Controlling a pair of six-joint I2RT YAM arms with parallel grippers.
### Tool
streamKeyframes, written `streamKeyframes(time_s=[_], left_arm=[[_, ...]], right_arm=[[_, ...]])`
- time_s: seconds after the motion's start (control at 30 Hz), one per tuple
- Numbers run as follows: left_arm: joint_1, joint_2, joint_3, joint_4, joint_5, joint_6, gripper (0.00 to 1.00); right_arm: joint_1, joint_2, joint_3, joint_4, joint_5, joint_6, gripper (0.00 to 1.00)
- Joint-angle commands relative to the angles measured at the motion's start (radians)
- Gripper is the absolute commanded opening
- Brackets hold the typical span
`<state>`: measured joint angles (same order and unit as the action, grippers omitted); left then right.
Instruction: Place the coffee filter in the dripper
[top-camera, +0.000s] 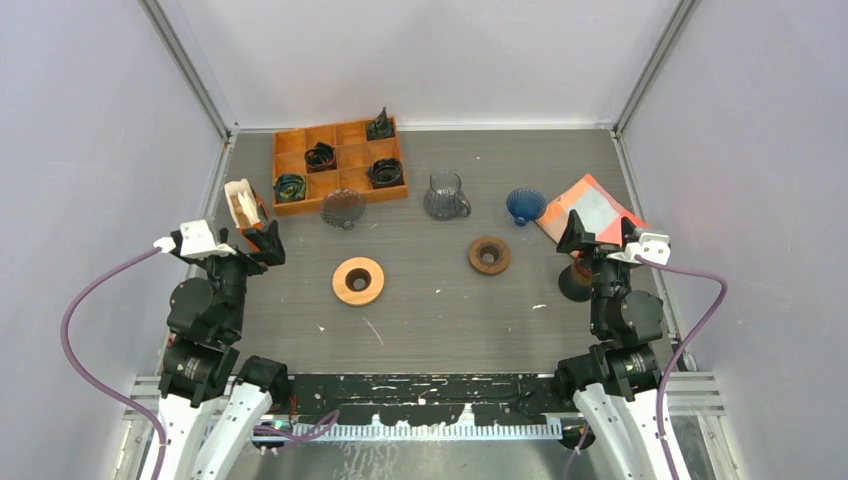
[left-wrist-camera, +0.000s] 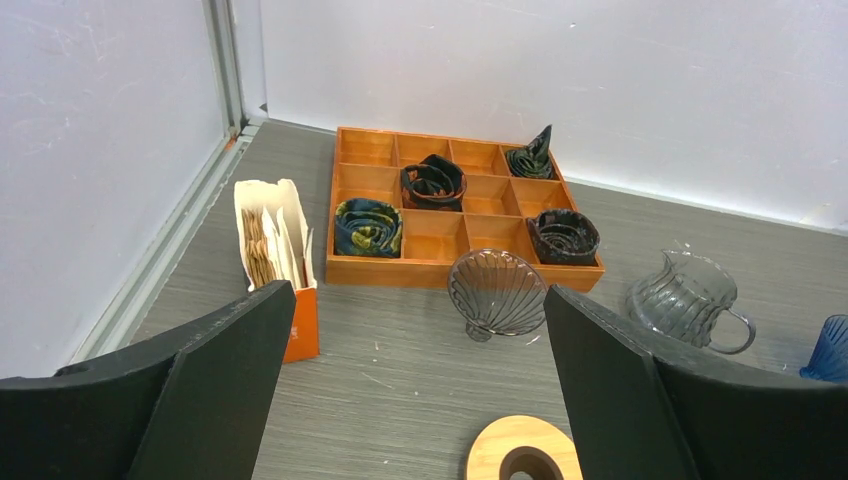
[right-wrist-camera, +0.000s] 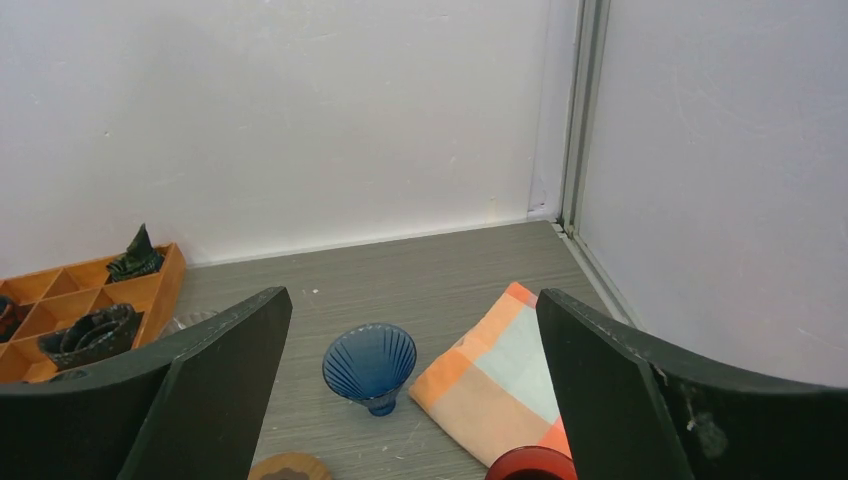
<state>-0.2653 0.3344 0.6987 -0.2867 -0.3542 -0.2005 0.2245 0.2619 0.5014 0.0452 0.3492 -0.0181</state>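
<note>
Presently the coffee filters (left-wrist-camera: 265, 245) stand on edge in their box (left-wrist-camera: 303, 330) at ten o'clock on the surface (left-wrist-camera: 400, 360), long axis eleven-to-five, grey dripper (left-wrist-camera: 497, 293) at three o'clock of them, left end effector (left-wrist-camera: 415, 300) and right end effector (right-wrist-camera: 412, 300) both spread apart.

glossy blue dripper (right-wrist-camera: 370, 365), wooden tray (left-wrist-camera: 420, 271), paper filters (left-wrist-camera: 262, 245)

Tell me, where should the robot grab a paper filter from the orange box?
Pinch the top edge of one filter, coming straight down from above. The filters stand upright in the box, packed side by side, and only their tops poke out, so the sides are hard to reach. The left gripper is open and nearest, so it probably suits best.
</note>
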Motion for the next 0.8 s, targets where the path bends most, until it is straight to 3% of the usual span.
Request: streamKeyframes(time_s=[0.0, 0.33, 0.77], left_arm=[[0.007, -0.001, 0.004, 0.068, 0.019, 0.006, 0.99], [0.007, -0.051, 0.019, 0.042, 0.044, -0.017, 0.99], [0.006, -0.095, 0.021, 0.017, 0.058, -0.035, 0.99]], right_arm=[[0.007, 0.017, 0.052, 0.052, -0.016, -0.002, 1.00], [0.006, 0.118, 0.110, -0.011, -0.036, 0.088, 1.00], [0.006, 0.489, 0.344, -0.176, -0.252, 0.191, 1.00]])
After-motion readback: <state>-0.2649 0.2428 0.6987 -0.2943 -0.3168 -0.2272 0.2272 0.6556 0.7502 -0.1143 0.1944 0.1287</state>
